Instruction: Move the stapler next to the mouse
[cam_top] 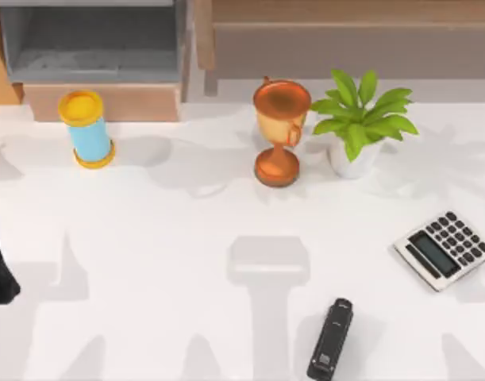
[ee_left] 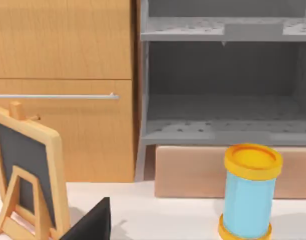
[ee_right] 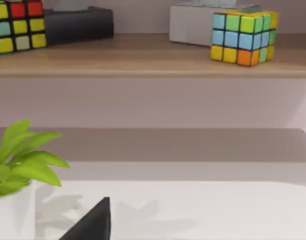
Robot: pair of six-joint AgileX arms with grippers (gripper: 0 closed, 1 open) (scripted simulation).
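slim black bar-shaped stapler (cam_top: 331, 339), rounded end.

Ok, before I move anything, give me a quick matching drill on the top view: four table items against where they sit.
Things:
1. stapler
2. calculator
3. trophy
4. blue cylinder with yellow caps

Places:
A. back left of the table
B. right edge, mid-depth
C. front edge, right of centre
D. back centre, just left of the potted plant

Pairs: 1-C, 2-B, 3-D, 4-A
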